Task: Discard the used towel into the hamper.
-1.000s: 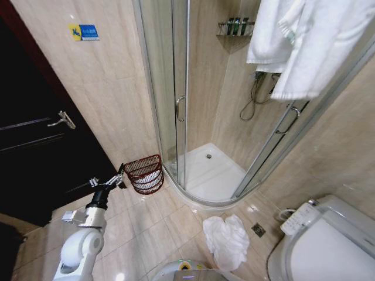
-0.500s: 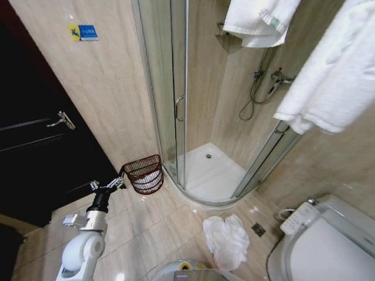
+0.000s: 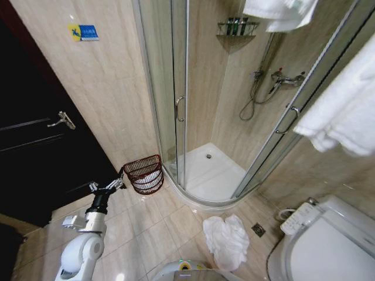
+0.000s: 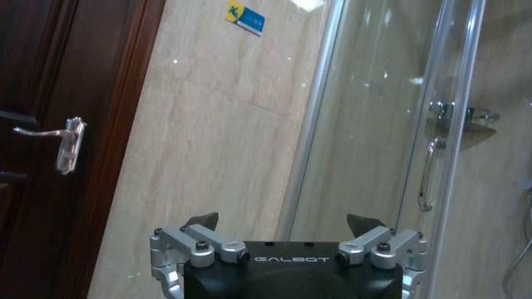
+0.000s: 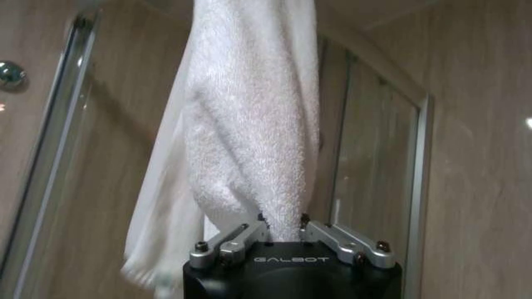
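My right gripper (image 5: 283, 225) is shut on a fold of the white towel (image 5: 249, 124), which stands up thick and twisted from its jaws. In the head view the towel (image 3: 345, 117) hangs large at the right edge, with another white fold (image 3: 281, 12) at the top. The hamper (image 3: 143, 174), a small reddish-brown open-weave basket with something white inside, stands on the floor against the wall beside the shower door. My left gripper (image 3: 111, 186) is held low just left of the hamper; its fingers are open with nothing between them in the left wrist view (image 4: 283, 223).
A glass corner shower (image 3: 205, 164) lies ahead. There is a dark door with a lever handle (image 3: 61, 120) to the left and a toilet (image 3: 328, 246) at the lower right. A crumpled white cloth (image 3: 225, 240) lies on the tiled floor near my base.
The white towel has swung down and to the right across the head view, uncovering the shower taps and shelf. My left arm has stayed nearly still beside the hamper.
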`<state>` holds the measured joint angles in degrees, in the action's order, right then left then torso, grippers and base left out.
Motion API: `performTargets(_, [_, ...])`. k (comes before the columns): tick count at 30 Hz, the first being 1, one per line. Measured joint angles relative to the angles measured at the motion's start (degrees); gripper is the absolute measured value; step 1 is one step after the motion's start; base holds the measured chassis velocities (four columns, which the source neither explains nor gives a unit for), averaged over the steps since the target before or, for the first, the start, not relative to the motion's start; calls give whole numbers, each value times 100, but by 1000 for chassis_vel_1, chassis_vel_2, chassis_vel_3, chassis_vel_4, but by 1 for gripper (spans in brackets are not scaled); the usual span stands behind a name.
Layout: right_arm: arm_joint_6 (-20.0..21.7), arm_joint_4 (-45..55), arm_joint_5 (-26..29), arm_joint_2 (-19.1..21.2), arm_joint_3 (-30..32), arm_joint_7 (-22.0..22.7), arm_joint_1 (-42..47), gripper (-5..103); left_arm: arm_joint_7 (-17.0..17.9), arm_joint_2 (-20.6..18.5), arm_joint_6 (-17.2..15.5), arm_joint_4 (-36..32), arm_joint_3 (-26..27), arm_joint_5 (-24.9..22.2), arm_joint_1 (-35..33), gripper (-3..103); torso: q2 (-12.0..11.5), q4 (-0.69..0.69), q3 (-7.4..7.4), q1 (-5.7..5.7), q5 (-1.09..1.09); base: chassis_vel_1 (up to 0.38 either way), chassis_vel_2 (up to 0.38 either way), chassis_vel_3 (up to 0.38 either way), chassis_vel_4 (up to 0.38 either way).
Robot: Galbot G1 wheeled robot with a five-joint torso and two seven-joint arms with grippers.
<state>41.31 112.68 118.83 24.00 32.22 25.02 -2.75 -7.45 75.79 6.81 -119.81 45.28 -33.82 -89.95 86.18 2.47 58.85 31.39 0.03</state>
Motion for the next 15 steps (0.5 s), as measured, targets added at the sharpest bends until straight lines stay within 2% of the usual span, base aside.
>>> performTargets(3, [-118, 289, -13, 307, -1342, -385, -1162, 9, -2, -2, 0, 6, -12, 2, 8, 100, 0, -2, -1, 0, -7, 0, 0, 0, 0])
performTargets(4, [-207, 468, -69, 502, -2074, -648, -1715, 9, -5, -14, 1, 14, -15, 2, 6, 100, 0, -3, -1, -1, -3, 0, 0, 0, 0])
performTargets(5, [-207, 468, -69, 502, -2074, -648, -1715, 9, -5, -14, 1, 14, -15, 2, 6, 100, 0, -3, -1, -1, -3, 0, 0, 0, 0])
performTargets(6, [-315, 610, -156, 663, -2637, -863, -2121, 9, -7, -20, 4, 27, -19, 2, 5, 100, 0, -4, -1, -1, 0, 0, 0, 0, 0])
performTargets(8, [-357, 659, -196, 711, -2817, -926, -2245, 9, -8, -22, 5, 30, -21, 2, 6, 100, 0, -3, -1, -1, 1, 0, 0, 0, 0])
performTargets(9, [-567, 949, -438, 926, -3689, -1146, -2816, 9, -10, -27, 7, 37, -37, 5, 16, 100, 1, -3, -1, -2, -6, 0, 0, 0, 0])
performTargets(11, [-780, 1332, -830, 1177, -4785, -1418, -3485, 9, -11, -30, 7, 36, -59, 11, 29, 100, 1, -1, -1, -1, -6, 0, 0, 0, 0])
performTargets(12, [-780, 1332, -830, 1177, -4785, -1418, -3485, 9, -11, -30, 7, 36, -59, 11, 29, 100, 1, -1, -1, -1, -6, 0, 0, 0, 0])
performTargets(13, [-839, 1423, -949, 1251, -5063, -1504, -3645, 9, -11, -32, 6, 34, -67, 13, 31, 100, 1, -1, -1, -1, -5, 0, 0, 0, 0])
performTargets(15, [-1099, 1848, -1467, 1601, -6201, -1846, -4283, 9, -13, -68, -11, 28, -97, 19, 56, 100, 0, -2, -1, -1, 2, 0, 0, 0, 0])
